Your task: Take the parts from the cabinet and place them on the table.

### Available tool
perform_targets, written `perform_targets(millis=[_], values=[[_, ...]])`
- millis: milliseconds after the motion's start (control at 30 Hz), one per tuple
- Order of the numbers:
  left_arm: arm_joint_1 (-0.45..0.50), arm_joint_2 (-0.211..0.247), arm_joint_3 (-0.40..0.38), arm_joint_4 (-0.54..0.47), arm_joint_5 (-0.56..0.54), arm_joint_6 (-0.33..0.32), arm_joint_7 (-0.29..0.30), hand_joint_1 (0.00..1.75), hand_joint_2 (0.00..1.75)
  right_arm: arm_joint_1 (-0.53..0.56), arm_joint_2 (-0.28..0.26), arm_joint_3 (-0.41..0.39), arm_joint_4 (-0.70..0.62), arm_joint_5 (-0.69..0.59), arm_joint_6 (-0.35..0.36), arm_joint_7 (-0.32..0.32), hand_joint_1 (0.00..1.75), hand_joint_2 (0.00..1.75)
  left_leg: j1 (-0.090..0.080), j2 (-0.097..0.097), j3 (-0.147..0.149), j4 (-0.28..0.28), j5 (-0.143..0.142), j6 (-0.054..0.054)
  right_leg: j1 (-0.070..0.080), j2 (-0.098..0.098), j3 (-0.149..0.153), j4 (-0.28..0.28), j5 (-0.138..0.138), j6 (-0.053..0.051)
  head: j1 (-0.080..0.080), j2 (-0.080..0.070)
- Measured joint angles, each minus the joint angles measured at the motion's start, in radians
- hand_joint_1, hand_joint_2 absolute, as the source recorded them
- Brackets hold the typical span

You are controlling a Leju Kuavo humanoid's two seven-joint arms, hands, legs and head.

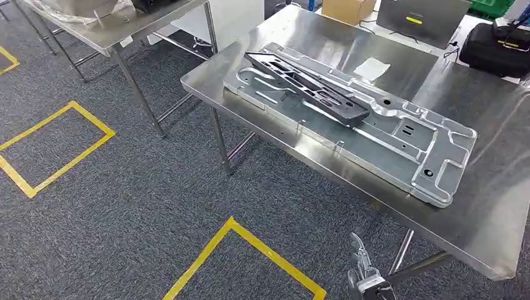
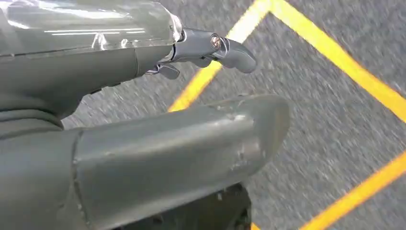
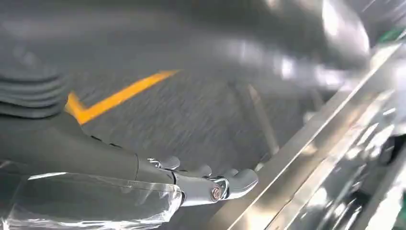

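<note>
A black frame [image 1: 306,87] lies on the silver panel [image 1: 400,147] on the worktop [image 1: 494,206]; both the left robot hand [image 2: 210,48] and the right robot hand [image 3: 210,184] hang empty, fingers apart.

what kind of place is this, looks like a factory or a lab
Most likely a workshop or factory test floor. Stainless steel tables stand on grey carpet marked with yellow tape squares, and a pressed metal panel with a black frame part lying on it rests on the nearest table.

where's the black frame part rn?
Head view: the black frame part lies diagonally on the silver panel on the steel table, toward the panel's left end.
</note>
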Motion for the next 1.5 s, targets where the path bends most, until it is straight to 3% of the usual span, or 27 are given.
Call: perform_targets(millis=[33,67,100,167,200,233,267,433,467,533,567,667,733,767,800,833,867,967,1033,1100,1133,1167,1200,1333,1367,1467,1500], values=[[-0.003,0.002,0.000,0.001,0.000,0.006,-0.003,0.00,0.00,-0.005,0.000,-0.005,-0.008,-0.056,0.029,-0.043,0.00,1.75,-0.004,-0.004,-0.014,0.019,-0.013,-0.013,0.009,0.017,-0.006,0.010,-0.012,-0.011,0.009,0.000],[-0.006,0.001,0.000,0.001,0.000,0.008,-0.006,0.00,0.00,-0.005,0.006,-0.012,-0.018,-0.109,0.053,-0.084,0.00,1.75,-0.005,-0.005,-0.016,0.023,-0.015,-0.014,0.008,0.015,-0.010,0.020,-0.012,-0.036,0.006,0.000],[-0.008,-0.004,0.000,0.001,0.000,0.009,-0.007,0.00,0.00,-0.008,0.019,-0.025,-0.020,-0.148,0.075,-0.120,0.00,1.75,-0.005,-0.004,-0.015,0.028,-0.025,-0.015,0.005,0.014,-0.012,0.019,-0.011,-0.037,0.002,0.000],[-0.009,-0.008,0.000,0.000,0.000,0.014,-0.008,0.00,0.00,-0.019,0.035,-0.045,-0.020,-0.151,0.087,-0.159,0.00,1.75,-0.005,-0.004,-0.013,0.021,-0.011,0.012,0.008,0.014,-0.012,0.018,-0.010,-0.045,-0.001,0.000],[-0.009,-0.008,0.000,0.000,0.000,0.018,-0.008,0.00,0.00,-0.019,0.045,-0.054,-0.020,-0.130,0.083,-0.170,0.00,0.00,-0.005,-0.005,-0.013,0.019,-0.012,0.017,0.009,0.013,-0.012,0.018,-0.010,-0.047,-0.002,0.000],[-0.009,-0.008,0.000,0.000,0.000,0.021,-0.008,0.00,0.00,-0.019,0.061,-0.066,-0.020,-0.092,0.073,-0.170,0.00,0.00,-0.005,-0.005,-0.012,0.016,-0.010,0.022,0.010,0.013,-0.012,0.019,-0.010,-0.052,-0.004,0.000],[-0.009,-0.009,0.000,0.000,0.000,0.023,-0.008,0.00,0.00,-0.018,0.077,-0.081,-0.019,-0.076,0.074,-0.162,0.00,1.75,-0.005,-0.005,-0.012,0.015,-0.009,0.026,0.011,0.012,-0.012,0.019,-0.011,-0.054,-0.003,0.000],[-0.009,-0.010,0.000,0.000,0.000,0.023,-0.008,0.00,0.00,0.010,0.124,-0.141,-0.008,-0.161,0.151,-0.156,0.00,1.75,-0.004,-0.005,-0.012,0.011,-0.006,0.025,0.017,0.011,-0.012,0.021,-0.013,-0.061,-0.005,0.000],[-0.009,-0.011,-0.001,0.000,0.000,0.024,-0.007,0.00,0.00,0.018,0.128,-0.148,-0.006,-0.163,0.157,-0.159,0.00,1.75,-0.003,-0.005,-0.011,0.010,-0.006,0.015,0.018,0.011,-0.012,0.021,-0.014,-0.062,-0.005,0.000],[-0.008,-0.013,-0.002,0.000,0.000,0.026,-0.006,0.00,0.00,0.039,0.134,-0.159,-0.001,-0.174,0.164,-0.164,0.00,1.75,0.001,-0.005,-0.010,0.006,-0.006,-0.028,0.019,0.010,-0.013,0.022,-0.015,-0.063,-0.004,0.000],[-0.008,-0.014,-0.002,0.000,0.000,0.027,-0.006,0.00,0.00,0.048,0.137,-0.165,0.000,-0.181,0.171,-0.167,0.00,1.75,0.002,-0.005,-0.010,0.006,-0.007,-0.038,0.020,0.010,-0.013,0.022,-0.015,-0.063,-0.004,0.000],[-0.008,-0.018,-0.006,0.000,0.000,0.028,-0.007,0.00,0.00,0.067,0.142,-0.178,0.002,-0.186,0.178,-0.173,0.00,1.75,0.001,-0.006,-0.011,0.007,-0.008,-0.037,0.019,0.010,-0.011,0.019,-0.014,-0.062,-0.004,0.000],[-0.008,-0.018,-0.008,0.000,0.000,0.028,-0.007,0.00,0.00,0.077,0.147,-0.181,0.003,-0.165,0.179,-0.163,0.00,1.75,-0.005,-0.006,-0.014,0.020,-0.012,-0.020,0.008,0.009,-0.007,0.008,-0.007,-0.048,-0.008,0.000],[-0.009,-0.018,-0.009,0.001,0.000,0.028,-0.007,0.00,0.00,0.079,0.149,-0.182,0.003,-0.154,0.179,-0.159,0.00,0.00,-0.007,-0.005,-0.014,0.013,-0.011,-0.011,0.007,0.008,-0.003,-0.003,-0.003,-0.041,-0.011,0.000],[-0.009,-0.018,-0.010,0.000,0.000,0.028,-0.007,0.00,0.00,0.082,0.150,-0.182,0.001,-0.145,0.179,-0.159,0.00,0.00,-0.007,-0.004,0.000,-0.020,0.006,0.008,0.012,0.008,0.008,-0.019,0.003,-0.033,-0.011,0.000],[-0.009,-0.021,-0.010,0.000,0.000,0.028,-0.006,0.00,0.00,0.085,0.150,-0.183,0.001,-0.139,0.179,-0.159,0.00,0.00,0.005,0.002,0.021,-0.051,0.024,0.012,0.012,0.001,0.010,-0.010,-0.003,-0.035,-0.006,0.000],[-0.009,-0.026,-0.010,0.000,0.000,0.029,-0.005,0.00,0.00,0.087,0.150,-0.187,0.001,-0.135,0.179,-0.160,0.00,0.00,0.003,0.002,0.026,-0.065,0.033,0.021,0.015,0.001,-0.006,0.023,-0.035,-0.036,-0.002,0.000],[-0.007,-0.031,-0.011,0.000,0.000,0.033,-0.002,0.00,0.00,0.091,0.150,-0.188,0.002,-0.134,0.179,-0.160,0.00,0.00,0.001,0.005,0.016,-0.056,0.031,0.020,0.014,0.002,-0.111,0.230,-0.137,-0.028,0.002,0.000],[-0.006,-0.032,-0.011,0.000,0.000,0.034,-0.002,0.00,0.00,0.094,0.150,-0.192,0.003,-0.134,0.179,-0.160,0.00,0.00,0.004,0.004,0.009,-0.042,0.024,0.014,0.012,0.001,-0.117,0.232,-0.106,-0.020,0.002,0.000],[-0.005,-0.037,-0.011,0.000,0.000,0.034,-0.002,0.00,0.00,0.095,0.150,-0.195,0.003,-0.133,0.179,-0.160,0.00,0.00,0.014,0.000,0.002,-0.016,0.009,-0.002,0.005,-0.001,-0.038,0.082,-0.020,-0.010,0.003,0.000],[-0.005,-0.039,-0.011,0.000,0.000,0.034,-0.001,0.00,0.00,0.094,0.150,-0.196,0.003,-0.133,0.178,-0.160,0.00,0.00,0.019,-0.001,-0.003,0.006,-0.003,-0.015,0.001,0.000,-0.004,0.009,-0.013,-0.008,0.005,0.000],[-0.006,-0.037,-0.011,0.001,0.000,0.036,0.001,0.00,0.00,0.096,0.150,-0.196,0.006,-0.133,0.177,-0.158,0.00,0.00,0.007,-0.002,-0.013,0.014,-0.013,-0.026,0.014,0.010,-0.010,0.027,-0.019,-0.015,0.009,0.000],[-0.007,-0.037,-0.011,0.001,0.000,0.036,0.001,0.00,0.00,0.099,0.150,-0.196,0.002,-0.130,0.177,-0.158,0.00,0.00,0.009,-0.006,-0.012,0.025,-0.018,-0.029,0.012,0.012,-0.009,0.031,-0.021,-0.040,0.009,0.000],[-0.007,-0.040,-0.012,0.000,0.000,0.038,0.002,0.00,0.00,0.102,0.150,-0.198,0.002,-0.121,0.175,-0.152,0.00,0.00,0.016,-0.003,-0.009,0.030,-0.024,-0.042,0.014,0.007,-0.014,0.030,-0.018,-0.071,0.006,0.000],[-0.008,-0.041,-0.012,0.000,0.000,0.039,0.002,0.00,0.00,0.102,0.150,-0.198,0.002,-0.119,0.176,-0.151,0.00,0.00,0.016,0.004,-0.025,0.068,-0.055,-0.040,0.015,0.006,-0.015,0.030,-0.018,-0.075,0.003,0.000],[-0.009,-0.041,-0.014,0.001,0.000,0.039,0.002,0.00,0.00,0.104,0.151,-0.198,0.002,-0.116,0.177,-0.143,0.00,0.00,0.010,0.007,-0.138,0.305,-0.172,-0.038,0.026,-0.001,-0.022,0.031,-0.017,-0.081,-0.003,0.000],[-0.008,-0.041,-0.015,0.000,0.000,0.038,0.003,0.00,0.00,0.105,0.151,-0.198,0.002,-0.115,0.177,-0.142,0.00,0.00,0.009,0.007,-0.158,0.344,-0.177,-0.034,0.030,-0.002,-0.022,0.031,-0.017,-0.082,-0.002,0.000]])
